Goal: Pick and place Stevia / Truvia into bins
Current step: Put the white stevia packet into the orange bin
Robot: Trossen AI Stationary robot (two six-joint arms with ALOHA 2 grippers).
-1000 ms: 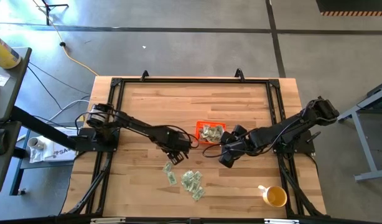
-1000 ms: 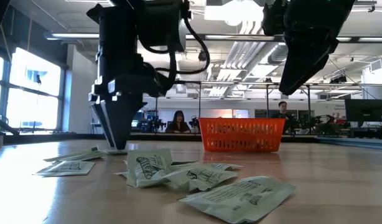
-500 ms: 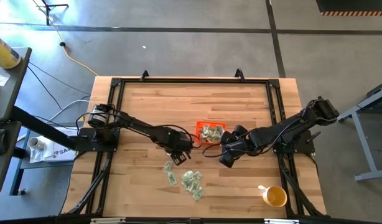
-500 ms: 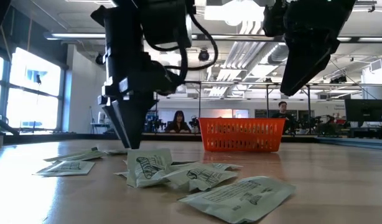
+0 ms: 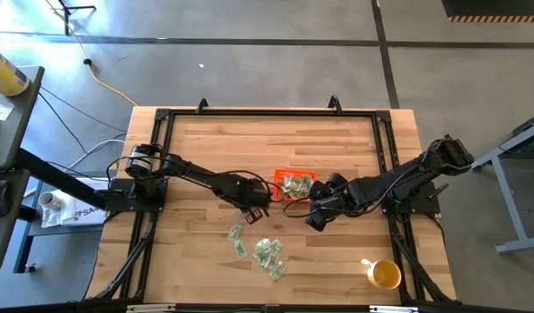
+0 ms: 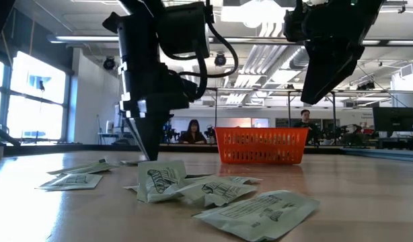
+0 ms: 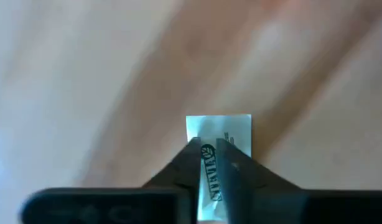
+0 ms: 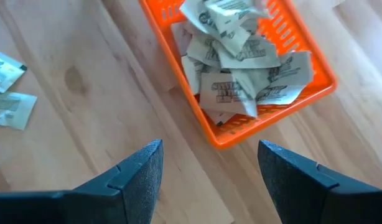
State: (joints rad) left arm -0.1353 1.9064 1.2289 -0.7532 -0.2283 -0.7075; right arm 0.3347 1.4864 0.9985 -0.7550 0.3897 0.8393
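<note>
From my seat, my left gripper has its two dark fingers pinched on one small flat pale green-and-white paper sweetener packet, which sticks out past the fingertips over bare wood in the left wrist view. On the high view that gripper sits just left of the small shallow bright-orange plastic bin, near the middle of the light butcher-block wooden table. In the low view it points straight down, tips close to the tabletop, behind the loose packets. My right gripper is parked with its fingers spread wide and nothing between them, looking down at the orange bin, which already has a crumpled heap of packets inside. On the high view the right gripper is just beside the bin's right side, slightly toward the front edge. The rest of the loose packets are scattered on the table in front of both grippers, a small cluster plus a couple of strays to its left. In the low view they lie flat or slightly curled up close to the camera. Off at the front right corner there's a yellow-and-white cup, well apart from everything. Past the table I can see two people sitting in the room.
</note>
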